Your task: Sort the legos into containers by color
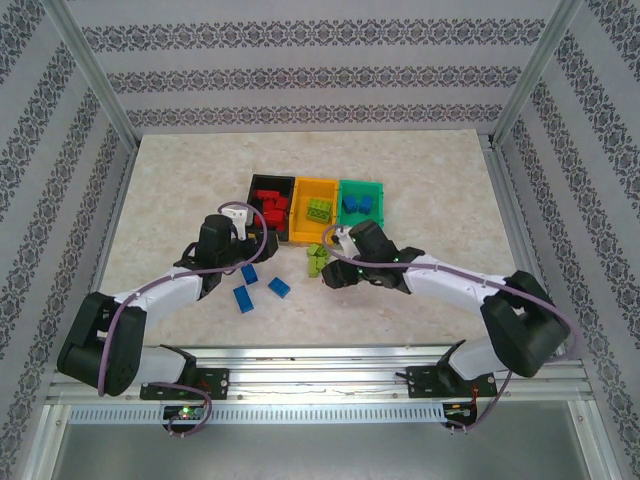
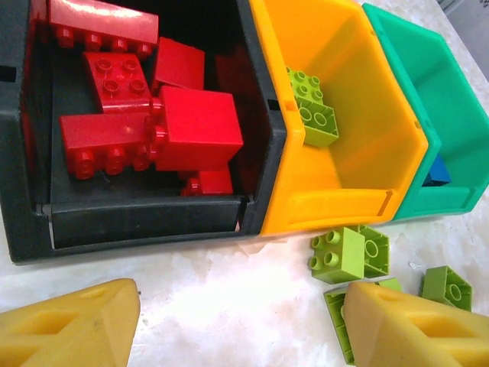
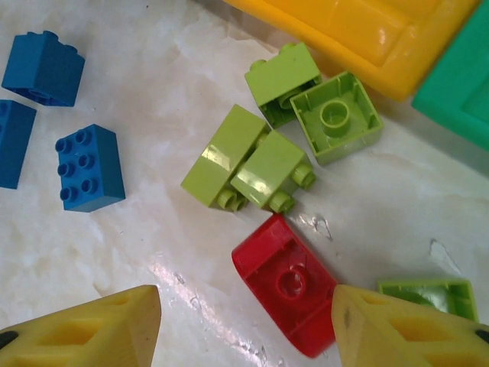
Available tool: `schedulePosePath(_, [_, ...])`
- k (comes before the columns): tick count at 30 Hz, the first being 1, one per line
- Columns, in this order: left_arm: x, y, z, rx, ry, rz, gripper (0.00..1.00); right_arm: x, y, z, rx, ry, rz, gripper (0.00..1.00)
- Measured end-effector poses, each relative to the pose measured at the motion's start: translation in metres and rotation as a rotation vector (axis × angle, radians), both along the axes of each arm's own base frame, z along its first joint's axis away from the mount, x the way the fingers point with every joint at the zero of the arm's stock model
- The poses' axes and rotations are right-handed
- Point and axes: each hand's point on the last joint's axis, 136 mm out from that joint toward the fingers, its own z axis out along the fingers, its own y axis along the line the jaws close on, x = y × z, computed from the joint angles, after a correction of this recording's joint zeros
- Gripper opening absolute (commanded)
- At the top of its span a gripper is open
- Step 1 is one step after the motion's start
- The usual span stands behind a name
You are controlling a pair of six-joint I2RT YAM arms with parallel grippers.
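Judging by the layout, put the sort at about half done. Found red bricks (image 1: 270,205) in black bin (image 1: 270,180), lime bricks (image 1: 319,210) in orange-yellow bin (image 1: 316,237), blue bricks (image 1: 357,205) in green bin (image 1: 362,184). Counted loose on table (image 1: 170,200): three blue strays (image 1: 242,298), a lime cluster (image 1: 318,258), one red stray (image 3: 289,283). Noted left gripper (image 2: 241,302) spread wide, empty, facing black bin; right gripper (image 3: 246,306) spread wide, empty, over the red stray.

I read no text, label, brand or number. The walls of the black bin (image 2: 145,218), orange-yellow bin (image 2: 328,206) and green bin (image 2: 451,199) are plain. The bricks (image 3: 90,168) (red, lime green, blue) show no legible marking.
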Motion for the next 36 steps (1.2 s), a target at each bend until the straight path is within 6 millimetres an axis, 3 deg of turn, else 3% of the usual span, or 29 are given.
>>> schedulePosePath(9, [0.0,0.0,0.018,-0.015,-0.049,0.003,0.71,0.003,0.018,-0.025,-0.107,0.077,0.101,0.61])
schedulePosePath(13, [0.001,0.0,0.018,-0.016,-0.051,0.003,0.71,0.0,0.019,-0.034,-0.154,0.094,0.129,0.61])
schedulePosePath(24, [0.001,-0.002,0.006,-0.013,-0.021,-0.007,0.71,-0.005,0.018,-0.039,-0.238,0.047,0.15,0.61])
schedulePosePath(29, [0.001,-0.002,0.007,-0.014,-0.02,-0.007,0.71,-0.008,0.015,-0.034,-0.254,0.045,0.148,0.61])
schedulePosePath(36, [0.001,-0.002,0.013,-0.018,-0.037,-0.006,0.71,0.001,0.01,-0.009,-0.245,-0.013,0.114,0.62])
